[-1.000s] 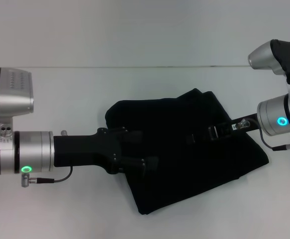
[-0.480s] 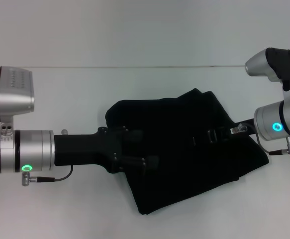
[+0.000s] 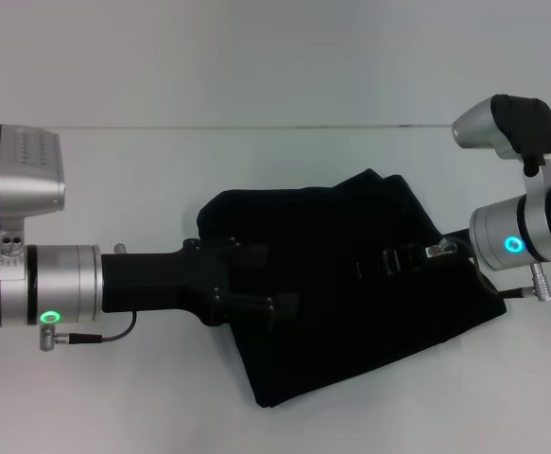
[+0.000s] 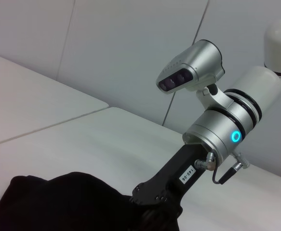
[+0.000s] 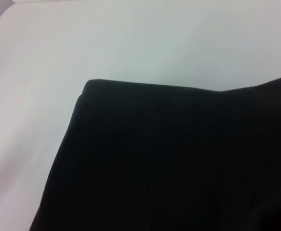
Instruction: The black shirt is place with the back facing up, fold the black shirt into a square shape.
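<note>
We are viewing the black shirt lying bunched and partly folded on the white table, roughly in the middle of the work area and slightly toward our right side. It is forming an uneven, lopsided dark mass, with one corner pointing toward the near edge of the table.

We are reaching in with our left gripper from the left, and its black fingers are lying over the shirt's left edge. Black against black, we can still tell that those fingers are parted and are not pinching any cloth.

We are reaching in with our right gripper from the right, low over the upper right part of the shirt. Its tips are merging with the dark fabric in the head view, so here we cannot tell whether they are grasping or released. In the left wrist view the right gripper is meeting the shirt where the cloth is rising into a mound, the contact point itself being hidden.

In the right wrist view we are seeing a folded corner of the shirt lying flat on the table.
</note>
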You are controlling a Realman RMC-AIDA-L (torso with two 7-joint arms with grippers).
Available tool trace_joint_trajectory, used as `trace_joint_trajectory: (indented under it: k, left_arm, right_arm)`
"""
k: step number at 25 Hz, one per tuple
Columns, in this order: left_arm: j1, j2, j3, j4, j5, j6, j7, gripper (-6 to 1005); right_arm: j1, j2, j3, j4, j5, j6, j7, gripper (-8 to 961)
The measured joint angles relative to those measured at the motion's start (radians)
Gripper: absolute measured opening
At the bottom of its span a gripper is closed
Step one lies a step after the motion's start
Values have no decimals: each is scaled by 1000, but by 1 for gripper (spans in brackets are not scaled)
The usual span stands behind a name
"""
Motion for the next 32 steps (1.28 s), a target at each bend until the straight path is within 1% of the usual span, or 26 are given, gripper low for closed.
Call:
trace_joint_trajectory:
  k: [1, 12, 18, 21, 26, 32]
  left_arm:
    - [0, 0, 0, 0, 0, 0, 0, 950]
    - [5, 0, -1, 0, 0, 0, 0, 949]
    - [4, 0, 1, 0, 0, 0, 0, 945]
    - [3, 1, 1, 0, 0, 0, -3, 942]
    - [3, 2, 1, 0, -1, 1, -11, 937]
    - [5, 2, -4, 3, -1, 4, -11, 931]
  right_arm:
    - [0, 0, 0, 0, 1, 2, 1, 499]
    - [1, 3, 8, 11, 6, 9, -23, 277]
    - [-1, 4, 11, 4, 17, 7, -39, 102]
    - [-3, 3, 11, 1, 47, -3, -63, 93]
    - [-4, -7, 13, -11, 106, -36, -99, 94]
    - [-12, -8, 13, -52, 126, -63, -100, 104]
